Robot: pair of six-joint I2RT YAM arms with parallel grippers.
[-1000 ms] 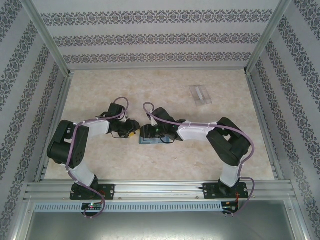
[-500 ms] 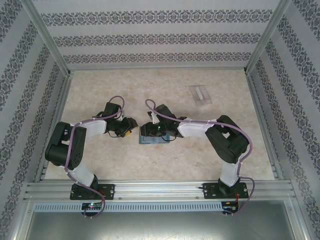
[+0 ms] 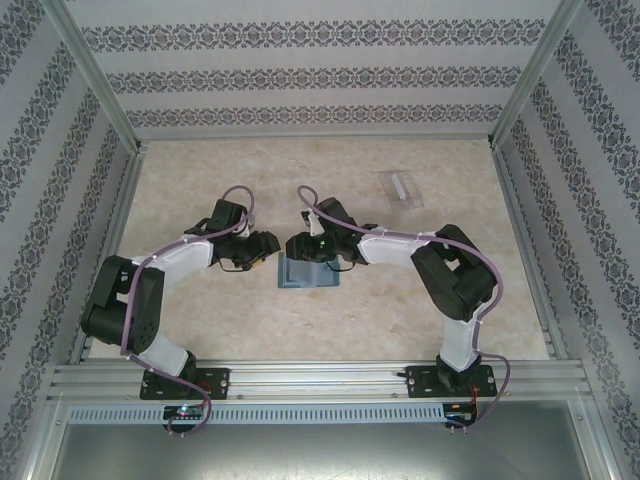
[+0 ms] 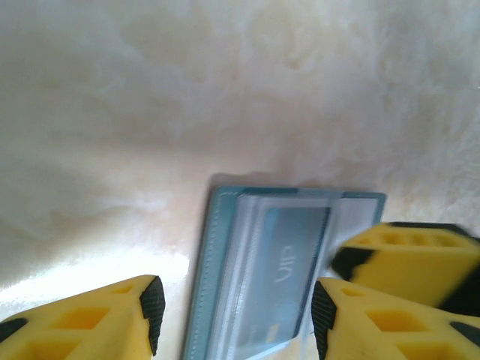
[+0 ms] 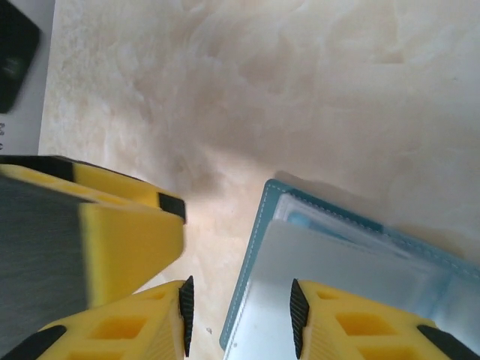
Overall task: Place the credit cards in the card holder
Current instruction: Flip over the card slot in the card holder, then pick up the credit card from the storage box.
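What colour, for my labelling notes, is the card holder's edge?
Teal, on the card holder; left wrist view shows it best.

Card holder (image 3: pixel 308 273) lies on the table (image 3: pixel 400 310), card (image 4: pixel 289 274) inside.

The left arm (image 3: pixel 125 300) and right arm (image 3: pixel 455 280) are showing black joint housings and white link shells, each carrying a lilac cable (image 3: pixel 236 192). The fingers (image 4: pixel 82 319) are presenting yellow, hollow-moulded bodies with black tips.

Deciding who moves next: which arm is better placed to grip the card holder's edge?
Probably right: its open right gripper straddles the edge of the card holder, while the left gripper is off to its side.
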